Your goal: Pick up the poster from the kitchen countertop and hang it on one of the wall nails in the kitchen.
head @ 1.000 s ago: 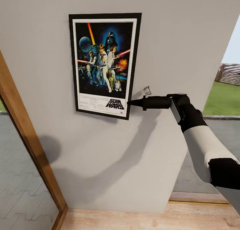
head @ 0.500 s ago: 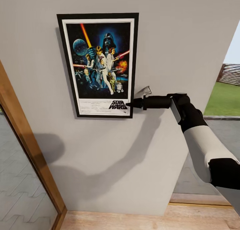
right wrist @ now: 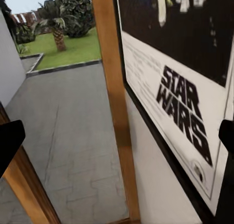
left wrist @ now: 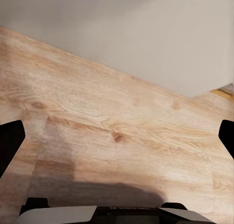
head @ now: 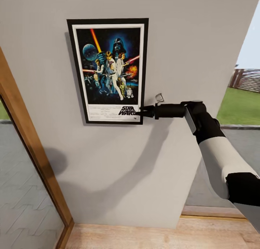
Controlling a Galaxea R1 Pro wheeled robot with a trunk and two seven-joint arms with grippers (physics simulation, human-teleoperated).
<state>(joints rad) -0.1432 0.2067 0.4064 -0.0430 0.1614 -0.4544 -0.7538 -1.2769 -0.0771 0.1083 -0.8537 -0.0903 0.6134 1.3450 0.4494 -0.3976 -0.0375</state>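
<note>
The Star Wars poster (head: 108, 70) sits upright and flat against the pale grey wall (head: 191, 43), black frame and white border showing. My right gripper (head: 139, 112) reaches in from the right, its tip at the poster's lower right corner. In the right wrist view the poster (right wrist: 185, 87) and its logo are close beside the right gripper (right wrist: 117, 146), whose fingers are spread wide and open, with nothing between them. My left gripper (left wrist: 117, 136) is open over the wooden floor (left wrist: 122, 131). The wall nail is hidden. The kitchen countertop is out of view.
A wooden door frame (head: 29, 148) with glass runs down the left of the wall, paving behind it. To the right the wall ends at an opening onto grass (head: 240, 108). Wooden floor (head: 144, 238) lies below.
The poster has swung from tilted to upright on the wall. The right gripper's tip has stayed at its lower right corner. The head view shifted slightly.
</note>
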